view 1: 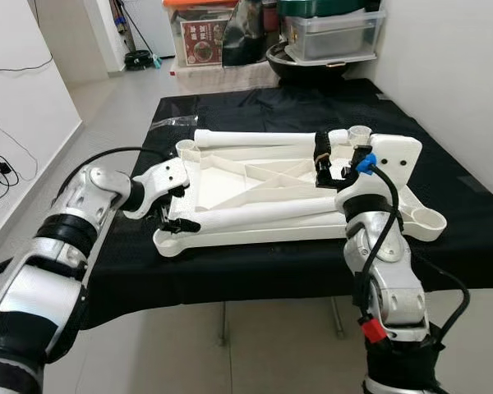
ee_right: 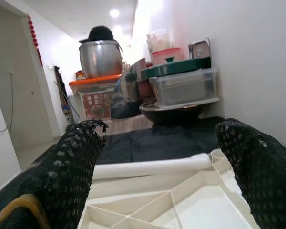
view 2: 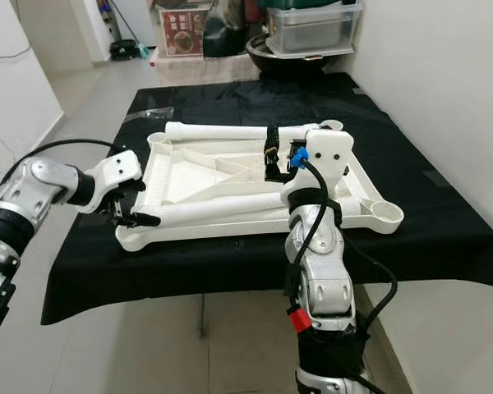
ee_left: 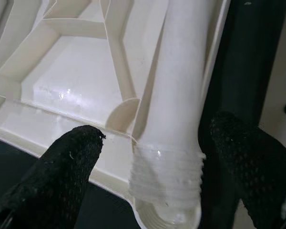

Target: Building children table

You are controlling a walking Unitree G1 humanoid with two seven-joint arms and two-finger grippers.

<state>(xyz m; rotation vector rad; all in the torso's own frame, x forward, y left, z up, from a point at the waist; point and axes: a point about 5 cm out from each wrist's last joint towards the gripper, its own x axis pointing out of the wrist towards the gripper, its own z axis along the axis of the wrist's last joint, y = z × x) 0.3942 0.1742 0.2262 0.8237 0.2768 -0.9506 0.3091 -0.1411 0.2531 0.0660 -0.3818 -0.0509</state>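
Your biggest risk sits on the black-draped desk [view 1: 444, 271]: the white plastic ribbed tabletop [view 1: 230, 176] lies upside down with its near edge close to the desk's front edge, so a hard push from either arm could slide it off toward the floor. The long white plastic table leg [view 1: 263, 215] lies loose along that near edge; your left gripper [ee_left: 148, 167] is spread wide around its threaded end, not yet closed on it. Clamp off-centre and the tube may roll away or skid out. Your right gripper [view 1: 320, 156] hovers released above the tabletop's right half, holding nothing; a careless drop could strike the ribs. A second white tube leg [view 1: 263, 138] lies along the far edge. The round corner socket [view 1: 429, 219] at near right looks empty. Beyond the desk, the clear lidded storage bin [view 1: 333, 34] holds contents too dim to name.
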